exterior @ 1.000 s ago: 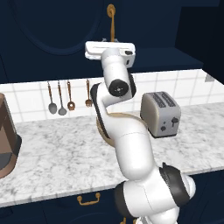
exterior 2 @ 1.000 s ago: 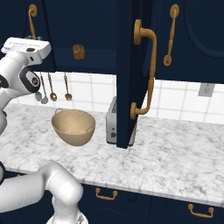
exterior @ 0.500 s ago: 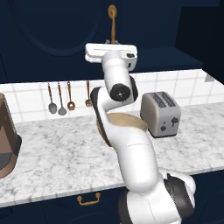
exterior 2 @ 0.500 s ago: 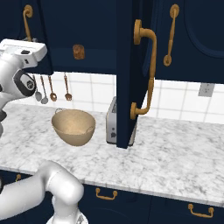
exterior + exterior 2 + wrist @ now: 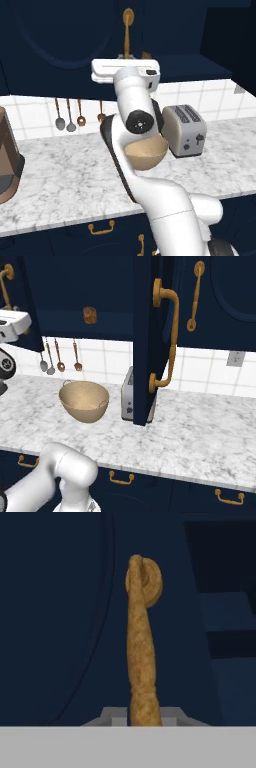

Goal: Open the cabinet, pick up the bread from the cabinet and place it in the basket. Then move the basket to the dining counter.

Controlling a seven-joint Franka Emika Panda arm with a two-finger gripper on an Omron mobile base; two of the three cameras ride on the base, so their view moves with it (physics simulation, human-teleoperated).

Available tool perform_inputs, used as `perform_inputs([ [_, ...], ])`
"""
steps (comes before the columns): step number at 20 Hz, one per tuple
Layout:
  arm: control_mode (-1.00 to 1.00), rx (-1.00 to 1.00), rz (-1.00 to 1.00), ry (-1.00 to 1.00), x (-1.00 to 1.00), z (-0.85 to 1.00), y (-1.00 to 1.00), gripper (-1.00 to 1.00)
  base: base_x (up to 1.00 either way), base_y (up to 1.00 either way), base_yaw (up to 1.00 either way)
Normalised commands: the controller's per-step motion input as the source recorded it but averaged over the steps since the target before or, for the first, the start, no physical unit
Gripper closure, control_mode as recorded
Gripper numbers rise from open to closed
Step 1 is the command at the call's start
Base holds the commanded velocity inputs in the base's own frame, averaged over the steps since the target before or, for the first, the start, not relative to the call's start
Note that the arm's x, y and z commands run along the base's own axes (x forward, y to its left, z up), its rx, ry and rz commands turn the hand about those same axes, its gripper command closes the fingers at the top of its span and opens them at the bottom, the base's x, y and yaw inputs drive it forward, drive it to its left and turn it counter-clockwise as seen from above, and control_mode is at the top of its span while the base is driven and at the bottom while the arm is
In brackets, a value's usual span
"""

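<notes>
A simulated kitchen is shown with one white robot arm raised to the dark navy cabinet point(image 5: 60, 45), which spans the top of the left base view. The gripper point(image 5: 144, 719) is seen at the bottom centre of the hand view, closed on the lower end of a brass handle point(image 5: 141, 642) that rises up the middle of that frame against the left-hand door; the two finger tips are seen pressed close at either side of the handle.

In the right base view, one cabinet door point(image 5: 150, 331) stands swung open, edge-on at the centre of the frame, with a curved brass handle point(image 5: 167, 341) on its face. Two more long brass handles are counted there: one in the upper right point(image 5: 196, 296) and one at the upper left edge point(image 5: 5, 286). One small brown bread point(image 5: 90, 314) sits on the cabinet shelf, in the upper left of that frame.

One tan basket point(image 5: 84, 401) rests on the marbled worktop point(image 5: 200, 431), left of centre, just beside one silver toaster point(image 5: 128, 401) that is partly hidden by the open door. In the left base view the basket point(image 5: 146, 152) is partly covered by the arm, with the toaster point(image 5: 185, 131) to its right. Four utensils point(image 5: 70, 115) hang on the white tiled wall at the left. Short brass drawer pulls point(image 5: 121, 477) are seen along the bottom.
</notes>
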Motion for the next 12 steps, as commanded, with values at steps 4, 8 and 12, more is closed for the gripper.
perform_inputs([
  [4,-1.00,-0.04,0.00,0.10,-1.00,0.00,0.81,1.00,0.00,0.00,0.00],
  [8,-1.00,-0.07,0.00,0.10,-0.96,0.00,0.95,1.00,0.00,0.00,0.00],
  [12,-1.00,-0.09,0.00,0.11,-0.82,0.00,1.00,1.00,0.00,0.00,0.00],
])
